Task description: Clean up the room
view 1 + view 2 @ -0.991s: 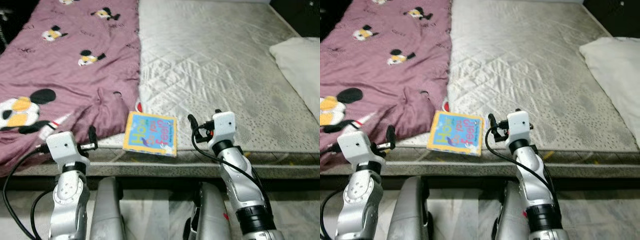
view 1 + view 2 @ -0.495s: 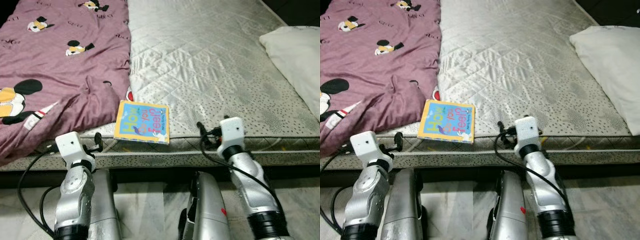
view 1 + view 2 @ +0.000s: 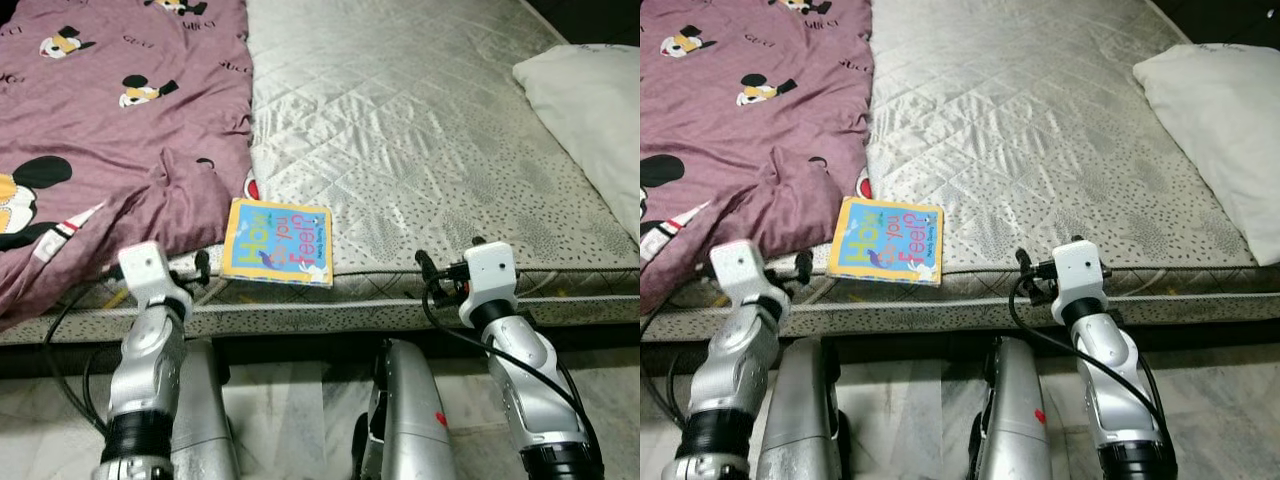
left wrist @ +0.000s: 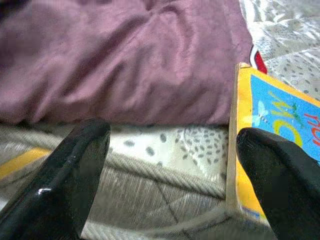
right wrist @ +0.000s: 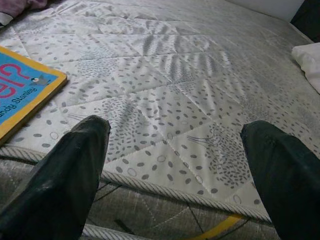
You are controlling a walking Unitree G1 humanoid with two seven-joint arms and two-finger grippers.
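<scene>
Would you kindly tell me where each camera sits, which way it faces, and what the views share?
Left and right eye views: on the head, looking forward and down over the grey quilted mattress, both silver arms and legs below.
Left wrist view: along the open left gripper at the purple cartoon-print blanket.
Right wrist view: along the open right gripper across the mattress toward the white pillow.
Shared: the blue, yellow-bordered picture book at the mattress edge.
</scene>
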